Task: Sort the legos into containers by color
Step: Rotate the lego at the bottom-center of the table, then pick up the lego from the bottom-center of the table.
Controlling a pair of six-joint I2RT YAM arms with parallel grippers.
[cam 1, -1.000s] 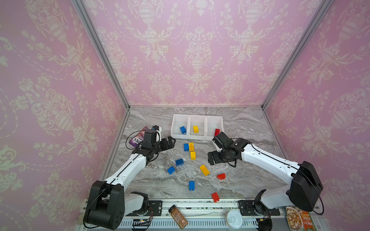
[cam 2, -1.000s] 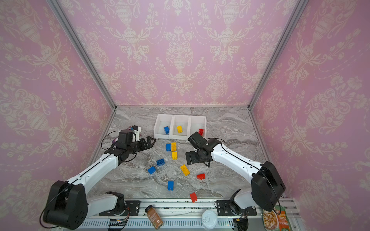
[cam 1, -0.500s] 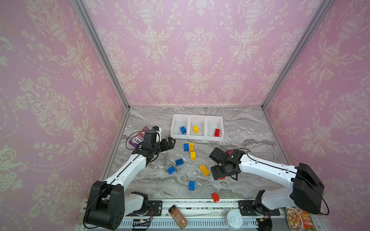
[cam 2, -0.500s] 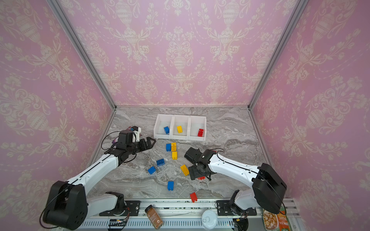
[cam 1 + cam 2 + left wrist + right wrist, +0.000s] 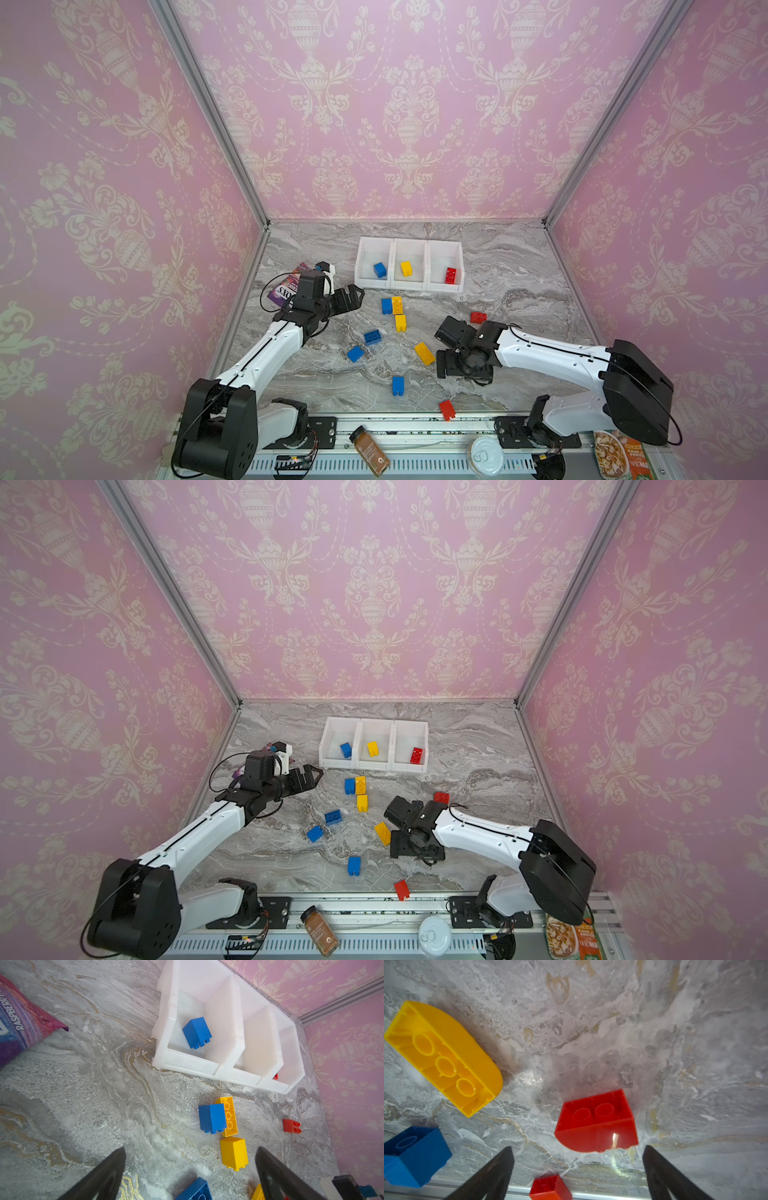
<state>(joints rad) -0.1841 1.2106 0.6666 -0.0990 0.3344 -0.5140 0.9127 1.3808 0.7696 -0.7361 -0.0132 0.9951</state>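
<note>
The containers [image 5: 409, 249] are three joined white bins at the back. They hold, from left to right, a blue lego [image 5: 379, 270], a yellow lego [image 5: 406, 268] and a red lego [image 5: 450, 275]. Loose blue, yellow and red legos lie scattered in front, among them a yellow one [image 5: 424, 353] and a red one [image 5: 447, 409]. My right gripper [image 5: 446, 365] points down, open, over a rounded red lego [image 5: 596, 1124] that lies just ahead of its fingertips. That lego is hidden in both top views. My left gripper [image 5: 353, 297] hovers open and empty left of a blue-and-yellow pair [image 5: 218, 1118].
A purple snack packet [image 5: 291, 286] lies by the left wall behind my left arm. A spice jar [image 5: 370, 451], a white-lidded can [image 5: 486, 455] and a food packet [image 5: 619, 457] rest on the front rail. Another red lego [image 5: 478, 317] sits behind my right wrist.
My right arm has drawn back from the bins toward the front and come down over the rounded red lego. The left arm has not moved.
</note>
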